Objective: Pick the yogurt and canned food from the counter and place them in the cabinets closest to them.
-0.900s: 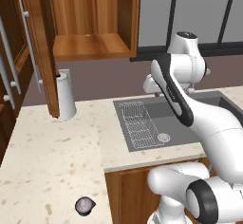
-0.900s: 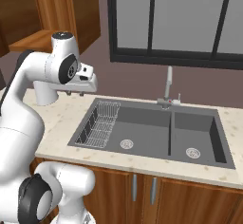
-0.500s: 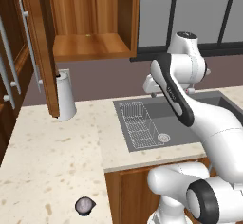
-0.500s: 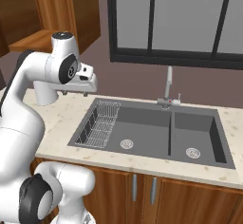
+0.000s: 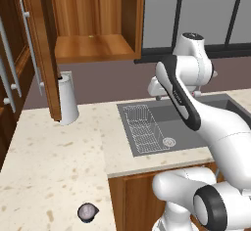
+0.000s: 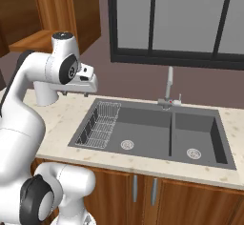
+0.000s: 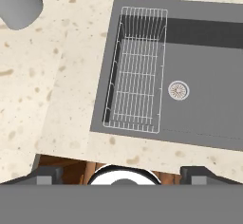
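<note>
Gripper (image 7: 121, 173) above the sink's (image 5: 196, 122) wire rack (image 7: 135, 71), jaws spread and empty, canned food (image 5: 87, 212) on the counter (image 5: 54, 161) well left of the sink, cabinets (image 5: 95, 46) open above.

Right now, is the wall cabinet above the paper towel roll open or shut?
Open. In the left base view the cabinet shows its bare wooden shelf, and its door with a steel bar handle swings out left, above the paper towel roll.

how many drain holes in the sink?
2. One drain in the left basin beside the wire rack, the other drain in the right basin. The rack may hide more.
</note>
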